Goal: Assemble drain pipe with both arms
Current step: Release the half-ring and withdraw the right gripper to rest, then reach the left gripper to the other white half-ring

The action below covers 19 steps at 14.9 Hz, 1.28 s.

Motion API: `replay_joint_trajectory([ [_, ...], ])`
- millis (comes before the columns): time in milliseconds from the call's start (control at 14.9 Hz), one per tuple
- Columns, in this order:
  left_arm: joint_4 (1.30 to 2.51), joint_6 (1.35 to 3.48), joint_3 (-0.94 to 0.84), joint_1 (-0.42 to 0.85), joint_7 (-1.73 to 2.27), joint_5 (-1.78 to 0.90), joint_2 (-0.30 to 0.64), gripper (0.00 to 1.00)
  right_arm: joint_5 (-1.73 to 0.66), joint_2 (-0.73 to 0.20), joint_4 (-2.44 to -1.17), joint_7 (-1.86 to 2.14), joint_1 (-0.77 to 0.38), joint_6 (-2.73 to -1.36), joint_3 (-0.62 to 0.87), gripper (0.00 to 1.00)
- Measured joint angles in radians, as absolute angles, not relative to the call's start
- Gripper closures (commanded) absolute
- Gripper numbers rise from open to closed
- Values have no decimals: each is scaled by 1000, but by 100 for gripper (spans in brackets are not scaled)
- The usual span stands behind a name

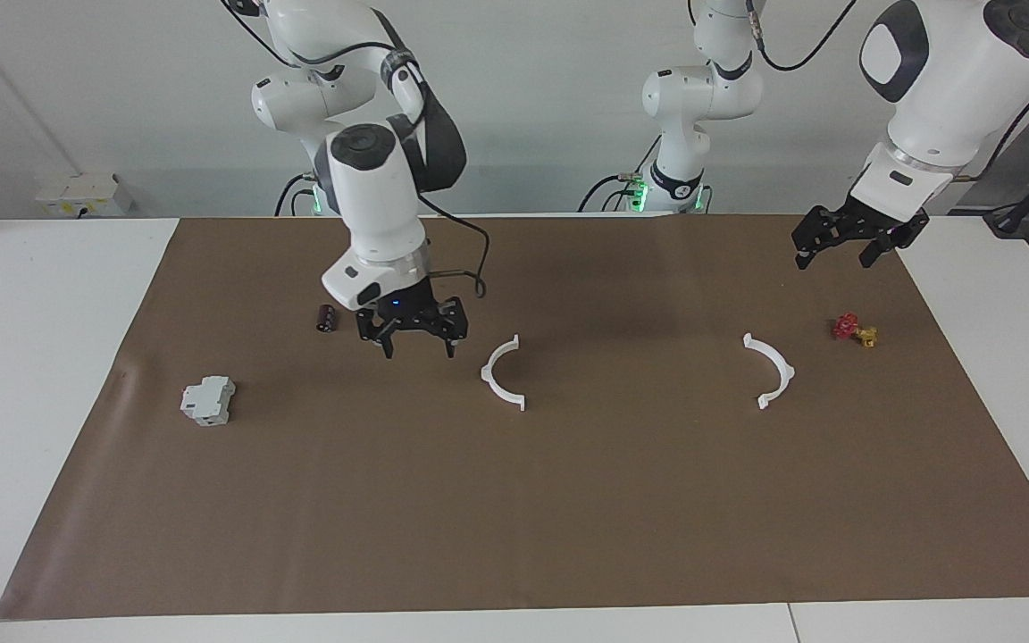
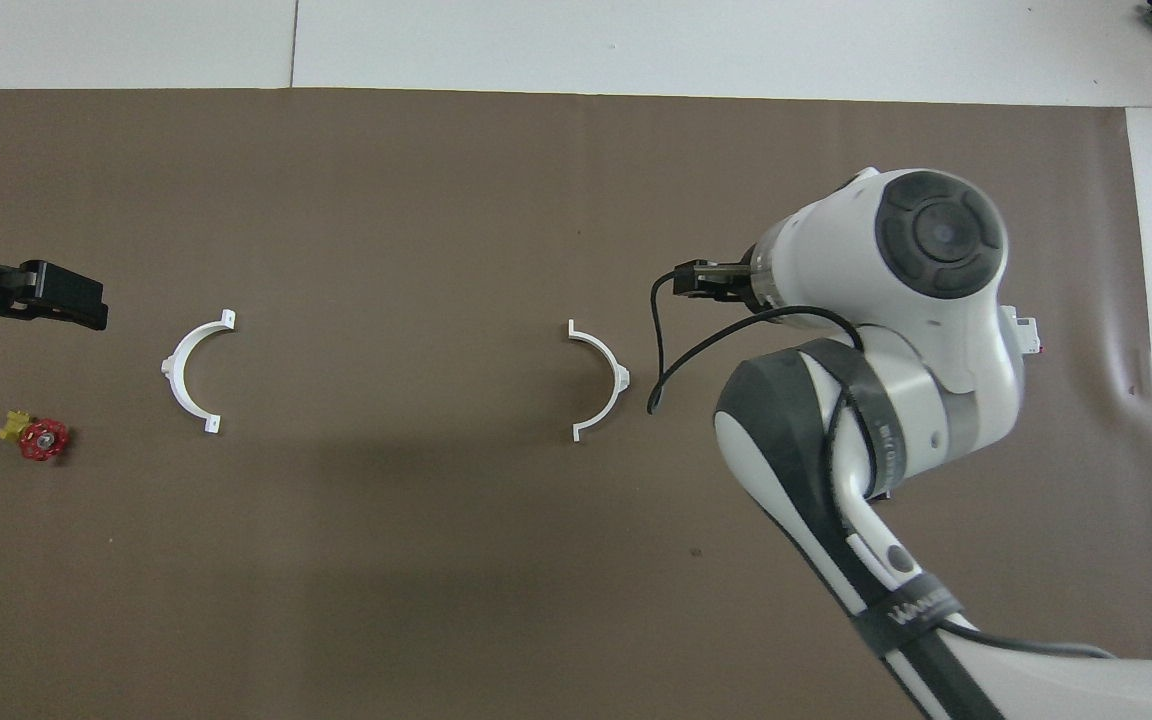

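The drain pipe lies as two separate white half-ring arcs on the brown mat. One arc (image 1: 504,373) (image 2: 604,382) sits near the mat's middle. The other arc (image 1: 772,371) (image 2: 194,372) lies toward the left arm's end. My right gripper (image 1: 419,348) hangs well above the mat beside the middle arc, on the right arm's side of it, open with nothing between its fingers. In the overhead view its own wrist hides most of it. My left gripper (image 1: 834,257) (image 2: 56,300) waits open and raised over the mat's edge at the left arm's end, holding nothing.
A grey-white boxy block (image 1: 208,400) stands toward the right arm's end. A small black cylinder (image 1: 327,317) lies close beside the right gripper. A red and yellow valve piece (image 1: 854,330) (image 2: 36,438) rests below the left gripper, beside the second arc.
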<state>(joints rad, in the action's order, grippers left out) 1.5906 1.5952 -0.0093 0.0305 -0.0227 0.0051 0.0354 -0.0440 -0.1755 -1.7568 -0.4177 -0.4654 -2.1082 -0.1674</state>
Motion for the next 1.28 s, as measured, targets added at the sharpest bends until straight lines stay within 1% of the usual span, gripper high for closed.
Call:
replay_joint_trajectory([
  [202,1591,1595,-9,30,-23,5,35,0,-37,-104,-1752,-339,-357,-2017,-169,0],
  [404,1591,1595,-9,30,-23,5,35,0,-32,-50,-1732,-219,-262,-1893,-170,0],
  [673,1591,1595,-9,30,-23,5,35,0,35,-28,-1674,-100,-198,-1724,-171,0],
  [807,1591,1595,-9,30,-23,5,35,0,40,-28,-1667,-48,-166,-1698,-172,0],
  [1009,1591,1595,-9,30,-23,5,35,0,40,-28,-1668,-1,-105,-1693,-177,0],
  [1143,1593,1597,-9,30,-23,5,35,0,40,-28,-1668,4,-104,-1693,-175,0],
  [1278,1629,1645,-7,30,-23,5,25,0,48,-27,-1662,4,-110,-1685,-164,0],
])
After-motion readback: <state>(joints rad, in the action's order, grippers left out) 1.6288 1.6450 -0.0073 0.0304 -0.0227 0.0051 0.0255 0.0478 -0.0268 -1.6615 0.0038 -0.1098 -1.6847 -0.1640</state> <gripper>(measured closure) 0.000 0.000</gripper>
